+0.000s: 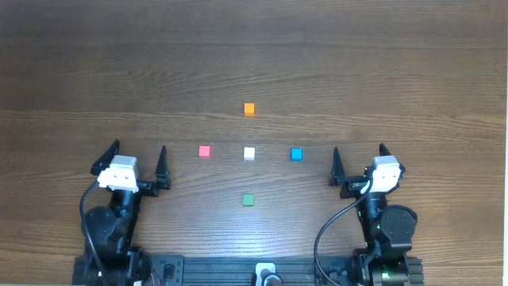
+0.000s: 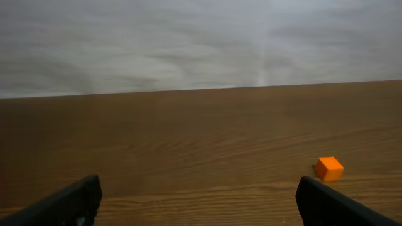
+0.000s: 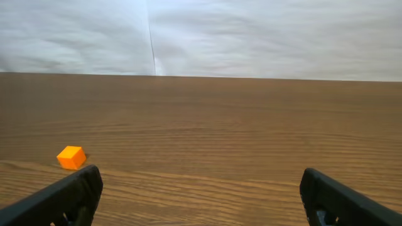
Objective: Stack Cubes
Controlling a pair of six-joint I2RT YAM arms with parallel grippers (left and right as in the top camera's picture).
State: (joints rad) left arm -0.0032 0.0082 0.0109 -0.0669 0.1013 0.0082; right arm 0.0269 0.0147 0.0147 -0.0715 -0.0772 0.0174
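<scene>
Closest to me, my left gripper (image 1: 139, 147) is sitting above the table (image 1: 397, 63) with its fingers spread wide, holding nothing. Going across, the pink cube (image 1: 205, 151) is lying near it. The white cube (image 1: 249, 153) comes next in the middle, with the orange cube (image 1: 249, 109) farther out and the green cube (image 1: 248, 200) nearer me. Then comes the blue cube (image 1: 296, 154). My right gripper (image 1: 358, 148) is sitting spread wide too, holding nothing. The cubes are looking tiny, but I think none is sitting on another yet. I am worrying that my wide fingers could bump a little cube away. My two arms could also knock together over the middle.
</scene>
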